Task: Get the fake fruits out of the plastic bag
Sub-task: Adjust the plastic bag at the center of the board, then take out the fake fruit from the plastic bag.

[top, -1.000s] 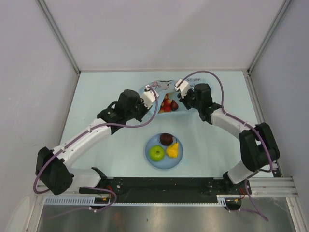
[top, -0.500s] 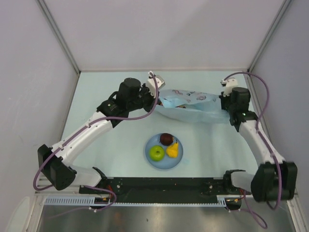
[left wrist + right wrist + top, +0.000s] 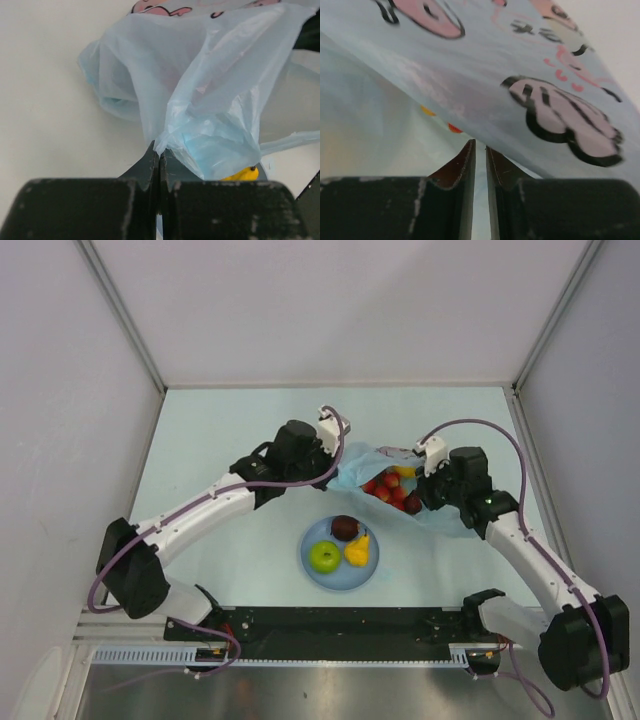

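The light-blue plastic bag (image 3: pixel 441 519) lies spread between my two grippers, its mouth facing up. Inside it show several red fruits (image 3: pixel 390 490) and a yellow fruit (image 3: pixel 403 471). My left gripper (image 3: pixel 338 452) is shut on the bag's left rim; in the left wrist view the film (image 3: pixel 210 90) bunches at its tips (image 3: pixel 159 150), with the plate's yellow pear (image 3: pixel 242 174) just behind. My right gripper (image 3: pixel 425 485) holds the right rim, jaws a narrow slit apart (image 3: pixel 480 145) under the printed film (image 3: pixel 520 65).
A round light-blue plate (image 3: pixel 340 578) sits near the arm bases with a green apple (image 3: pixel 324 557), a dark red fruit (image 3: pixel 345 528) and a yellow pear (image 3: pixel 358 551) on it. Grey walls enclose the table on three sides.
Half a second ago the bag was stretched wide and flat between the arms. Both grippers have since moved inward and nearer, and the bag's mouth now gapes, showing the red fruits.
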`<state>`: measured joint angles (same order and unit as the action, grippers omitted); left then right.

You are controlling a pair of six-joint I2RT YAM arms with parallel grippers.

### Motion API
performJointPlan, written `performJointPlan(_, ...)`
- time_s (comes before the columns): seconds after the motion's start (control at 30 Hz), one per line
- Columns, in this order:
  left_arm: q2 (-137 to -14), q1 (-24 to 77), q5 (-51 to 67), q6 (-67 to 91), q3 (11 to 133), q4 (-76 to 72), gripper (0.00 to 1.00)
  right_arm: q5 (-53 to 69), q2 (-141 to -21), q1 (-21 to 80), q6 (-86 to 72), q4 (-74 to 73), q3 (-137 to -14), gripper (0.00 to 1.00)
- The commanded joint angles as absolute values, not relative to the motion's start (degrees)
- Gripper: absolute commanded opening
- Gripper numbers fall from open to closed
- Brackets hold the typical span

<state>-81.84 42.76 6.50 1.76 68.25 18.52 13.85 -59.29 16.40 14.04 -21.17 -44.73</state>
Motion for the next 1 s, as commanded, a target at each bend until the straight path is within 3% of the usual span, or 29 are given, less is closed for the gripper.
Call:
performJointPlan(0.0, -81.04, 43.33, -3.48, 9.58, 69.43, 15.99, 0.00, 11.87, -61.17, 17.66, 16.17, -14.69, -44.21, 0.18)
performJointPlan(0.23, -81.82, 43.33, -6.16, 8.44, 72.94, 16.26, 0.00, 7.47, -71.35, 18.02, 16.26, -5.46, -46.76, 0.20)
performJointPlan(0.47, -83.06, 43.42, -4.83, 1.33, 76.90, 16.44, 0.00, 3.87, -83.13, 16.79, 17.67, -0.62, -53.07, 0.34)
performJointPlan(0.6, -83.41, 43.42, -4.05, -1.22, 76.82, 16.79, 0.00, 4.57, -89.89, 14.86, 16.88, -0.62, -57.38, 0.48)
performJointPlan(0.73, -84.90, 43.33, -2.29, -2.20, 76.20, 16.53, 0.01, 6.50, -95.43, 14.41, 17.05, -0.44, -61.60, 0.71)
performJointPlan(0.97, -89.29, 43.33, -2.72, -2.90, 79.01, 16.79, 0.00, 7.47, -106.52, 15.03, 18.45, -0.53, -67.41, 0.84)
